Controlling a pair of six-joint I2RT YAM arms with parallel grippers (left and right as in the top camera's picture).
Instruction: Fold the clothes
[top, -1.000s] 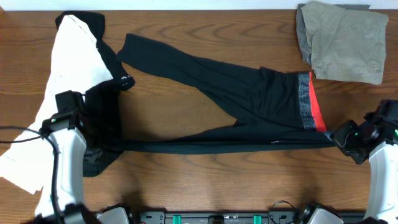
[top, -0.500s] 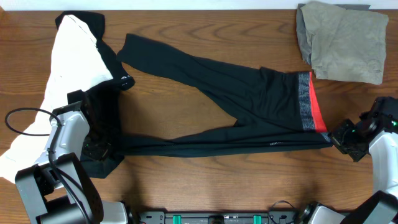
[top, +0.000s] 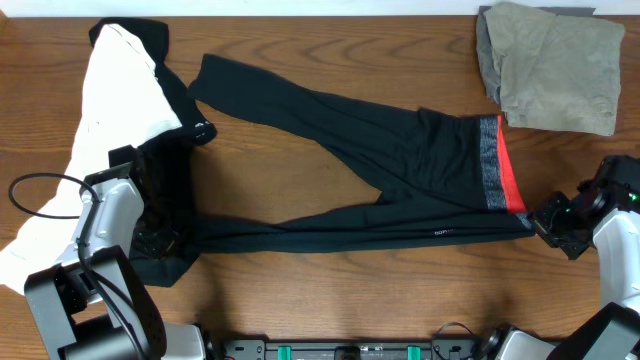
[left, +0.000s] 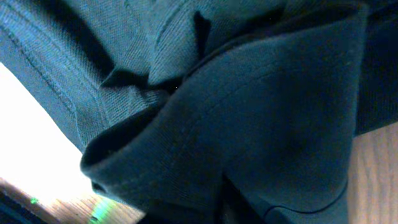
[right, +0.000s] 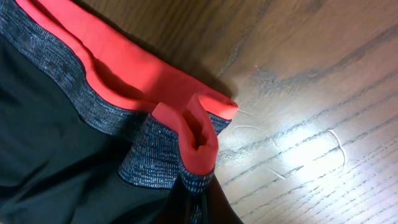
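Note:
Long black leggings (top: 380, 150) lie across the table, the grey and red-orange waistband (top: 497, 163) at the right. One leg runs up-left, the other stretches along the front to the left. My right gripper (top: 540, 222) is shut on the waistband's lower corner (right: 198, 158). My left gripper (top: 160, 242) sits at the front leg's end, buried in black fabric (left: 249, 124); its fingers are hidden. A white piece (top: 100, 130) and a black piece (top: 170, 160) lie at the left. A khaki piece (top: 555, 65) lies at the back right.
Bare wooden table (top: 330, 290) shows along the front and between the two legs. A black cable (top: 40, 195) loops beside my left arm. The table's front edge holds the arm bases.
Since a second ago my left arm has come down a little at the front leg's end. Over the last half second nothing has visibly moved.

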